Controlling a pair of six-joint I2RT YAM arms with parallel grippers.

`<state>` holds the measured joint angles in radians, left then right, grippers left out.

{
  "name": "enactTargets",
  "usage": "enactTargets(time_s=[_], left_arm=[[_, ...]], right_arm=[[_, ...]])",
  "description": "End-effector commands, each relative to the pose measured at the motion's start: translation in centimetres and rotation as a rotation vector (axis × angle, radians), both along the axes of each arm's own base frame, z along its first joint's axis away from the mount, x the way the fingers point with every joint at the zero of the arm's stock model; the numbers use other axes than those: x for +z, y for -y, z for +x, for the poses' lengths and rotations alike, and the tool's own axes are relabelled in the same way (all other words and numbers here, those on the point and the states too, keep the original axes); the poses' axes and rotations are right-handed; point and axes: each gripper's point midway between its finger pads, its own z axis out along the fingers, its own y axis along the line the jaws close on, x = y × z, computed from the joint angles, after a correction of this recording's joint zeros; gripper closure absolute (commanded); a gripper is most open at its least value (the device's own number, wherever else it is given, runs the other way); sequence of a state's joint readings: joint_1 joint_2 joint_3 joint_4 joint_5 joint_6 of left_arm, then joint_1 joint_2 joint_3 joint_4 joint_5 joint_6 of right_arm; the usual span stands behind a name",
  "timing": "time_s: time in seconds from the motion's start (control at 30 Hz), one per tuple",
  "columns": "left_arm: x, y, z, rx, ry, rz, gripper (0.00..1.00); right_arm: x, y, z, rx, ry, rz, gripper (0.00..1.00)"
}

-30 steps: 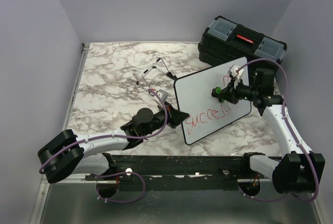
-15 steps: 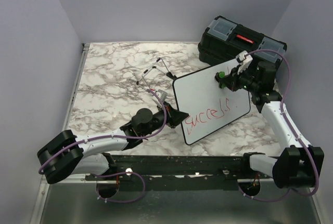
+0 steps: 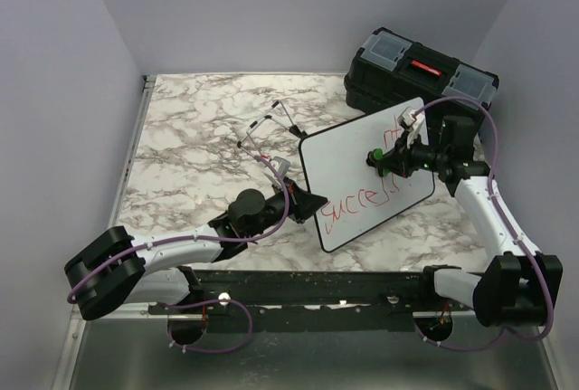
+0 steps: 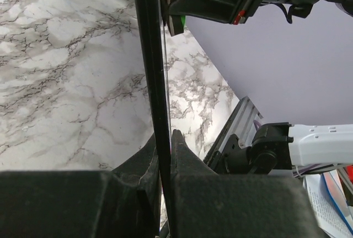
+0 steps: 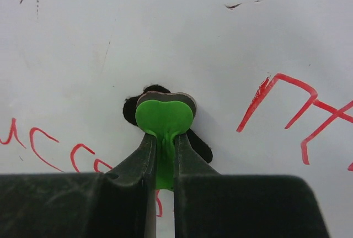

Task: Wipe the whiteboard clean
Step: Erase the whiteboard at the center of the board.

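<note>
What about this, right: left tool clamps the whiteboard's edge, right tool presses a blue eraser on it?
Wrong colour: the eraser is green, as the right wrist view shows. The left tool clamps the whiteboard's edge; the right tool presses that eraser on it.

The whiteboard (image 3: 353,168) sits right of centre on the counter (image 3: 190,128), its near left edge clamped between the jaws of the left pincer (image 3: 312,204), which reaches in from the near left. Behind the board, at the far right corner of the counter, stands a toolbox (image 3: 421,78). A wire easel stand (image 3: 270,128) lies on the counter to the board's left, behind the left pincer. The right pincer (image 3: 378,159) comes in from the right over the board's face, closed on an eraser (image 5: 164,117) that presses against the board. Handwriting (image 3: 357,202) runs along the board's near edge, with more at its far right corner; the eraser lies between the two.
</note>
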<state>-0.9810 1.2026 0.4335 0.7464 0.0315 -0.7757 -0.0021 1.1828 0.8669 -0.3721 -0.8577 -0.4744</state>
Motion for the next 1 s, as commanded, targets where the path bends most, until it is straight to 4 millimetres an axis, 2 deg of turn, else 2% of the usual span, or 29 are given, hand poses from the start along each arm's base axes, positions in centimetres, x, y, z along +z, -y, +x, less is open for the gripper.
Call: enactTargets(time_s=[0.0,0.07,0.13,0.2,0.27,0.4,0.53,0.63,0.7,0.77,0.87,0.97], left_arm=[[4.4,0.5,-1.0,-0.061,0.15,-0.101,1.0],[4.4,0.4,-1.0,-0.058,0.149,-0.099,1.0],[4.4,0.4,-1.0,-0.057,0.149,-0.1,1.0],[4.5,0.3,-1.0,-0.057,0.151,-0.101,1.0],[4.5,0.3,-1.0,-0.057,0.153,-0.099,1.0],[4.5,0.4,-1.1,-0.063,0.157,-0.101,1.0],[4.4,0.3,-1.1,-0.061,0.162,-0.098,1.0],[4.6,0.3,-1.1,-0.058,0.169,-0.099,1.0],[4.6,0.3,-1.0,-0.058,0.169,-0.098,1.0],[4.6,0.3,-1.1,-0.059,0.168,-0.099,1.0],[4.6,0.3,-1.1,-0.059,0.165,-0.1,1.0],[4.6,0.2,-1.1,-0.058,0.162,-0.101,1.0]], right_arm=[[3.9,-1.0,2.8,-0.087,0.015,0.15,0.99],[5.4,0.3,5.4,-0.224,0.051,0.162,0.99],[6.0,1.6,7.2,-0.33,0.068,0.146,0.99],[5.5,2.9,8.4,-0.409,0.067,0.109,0.99],[4.2,3.8,8.6,-0.447,0.054,0.061,0.99],[0.8,4.2,6.7,-0.395,0.011,-0.049,0.99],[-2.0,2.0,2.0,-0.147,-0.042,-0.087,0.99],[-2.2,-0.1,-0.9,0.027,-0.083,-0.027,1.0],[-1.6,-1.1,-2.1,0.117,-0.094,0.015,0.99],[-0.4,-1.8,-1.9,0.146,-0.087,0.061,0.99],[2.4,-2.2,0.4,0.081,-0.043,0.135,0.99],[5.5,-1.3,4.3,-0.112,0.017,0.206,0.99]])
